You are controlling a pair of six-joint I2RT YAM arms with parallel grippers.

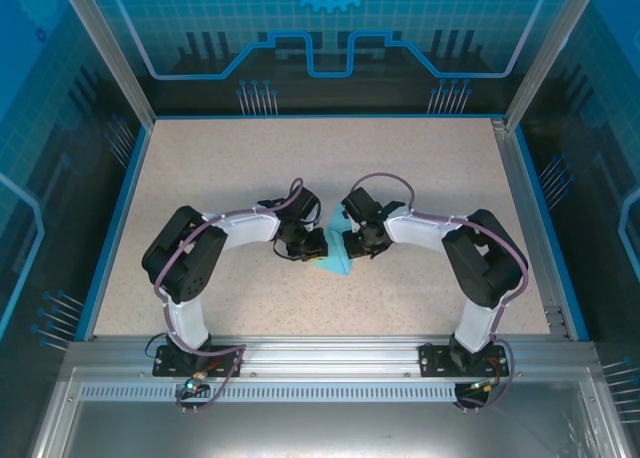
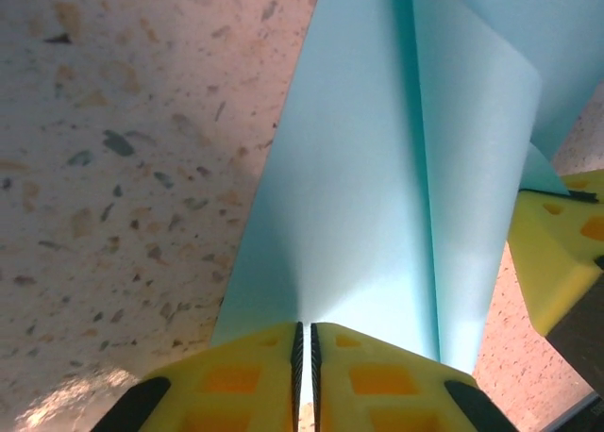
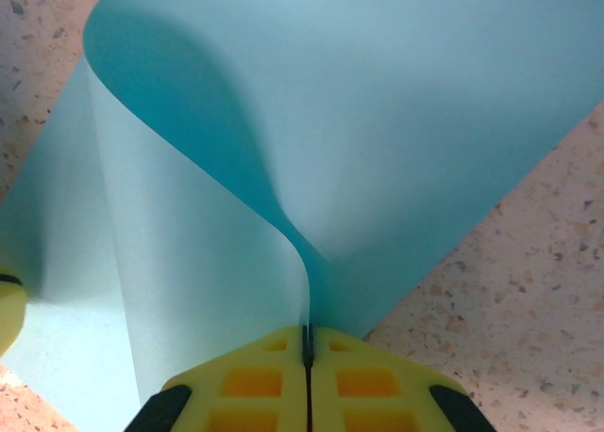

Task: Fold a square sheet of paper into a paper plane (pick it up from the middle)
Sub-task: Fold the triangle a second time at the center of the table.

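Looks down from high behind the 2 arm bases in the top external view, taking in the whole tabletop from afar. Rides just behind the left pincer and the right pincer in the 2 wrist views, facing forward and down, very near. Shares across all 3 the square sheet of paper and speckled surface.

No writing, label, brand or number can be read anywhere.

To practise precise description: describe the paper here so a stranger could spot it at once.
On the speckled table, look centre, between the left gripper and right gripper. The right one pinches the sheet of paper: thin, light blue, curling upward, unlike the yellow fingertips.
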